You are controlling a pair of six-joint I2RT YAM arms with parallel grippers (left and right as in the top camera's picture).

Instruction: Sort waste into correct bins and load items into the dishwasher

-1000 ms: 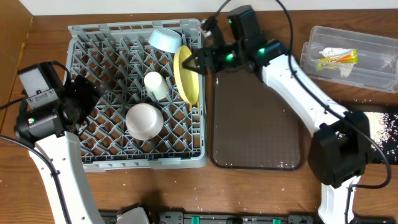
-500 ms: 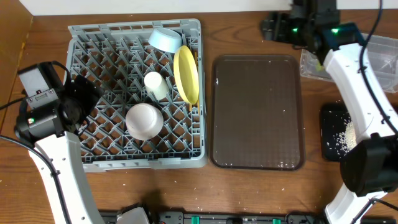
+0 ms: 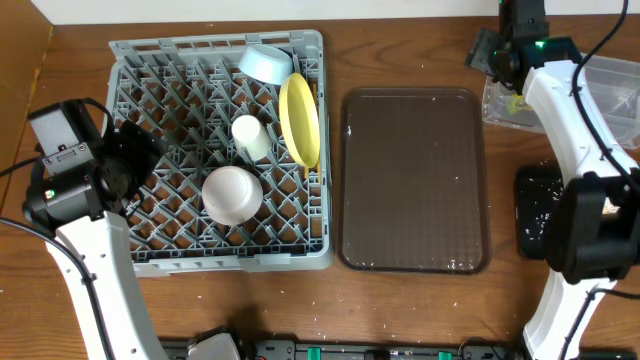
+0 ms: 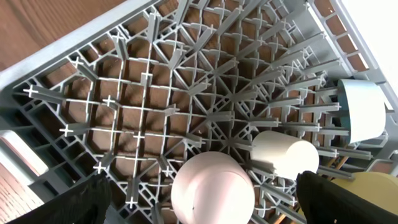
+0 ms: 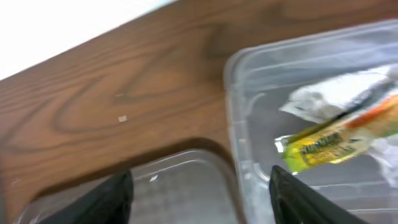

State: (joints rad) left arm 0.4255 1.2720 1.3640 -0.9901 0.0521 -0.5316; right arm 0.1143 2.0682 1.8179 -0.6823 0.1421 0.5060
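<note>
Grey dish rack (image 3: 230,262) sits L of ctr on wood table (image 3: 420,310). L gripper (image 4: 204,179) hangs over the rack's L side, fingers spread wide, holding nothing. Its wrist view looks down on the lattice.

Inside the rack, nearest first:
- pinkish-white bowl (image 3: 232,193), upside down, approx mid-rack.
- small cream cup (image 3: 250,137), just behind it, tilted on the pegs.
- large pale yellow plate (image 3: 300,118), on edge along the rack's R wall, just beside the cup.
- light blue bowl (image 3: 266,62), at the far rim, tipped on its side, close to the plate's far edge.

R of rack: dark brown serving tray (image 3: 415,180), flat, a narrow gap btwn the two. Next R, black tray (image 3: 530,200), largely hidden by R arm (image 3: 590,220). Pale flecks show on it; can't tell crumbs from glare.

Far R corner: clear tub (image 3: 622,100), holding yellow-green wrapper packet (image 5: 329,146) and crumpled white paper wad (image 5: 336,99), the wad touching the packet. R gripper (image 5: 200,174) hovers at the far edge, over the serving tray's far R corner and beside the tub's L wall. Fingers wide apart, nothing held.
</note>
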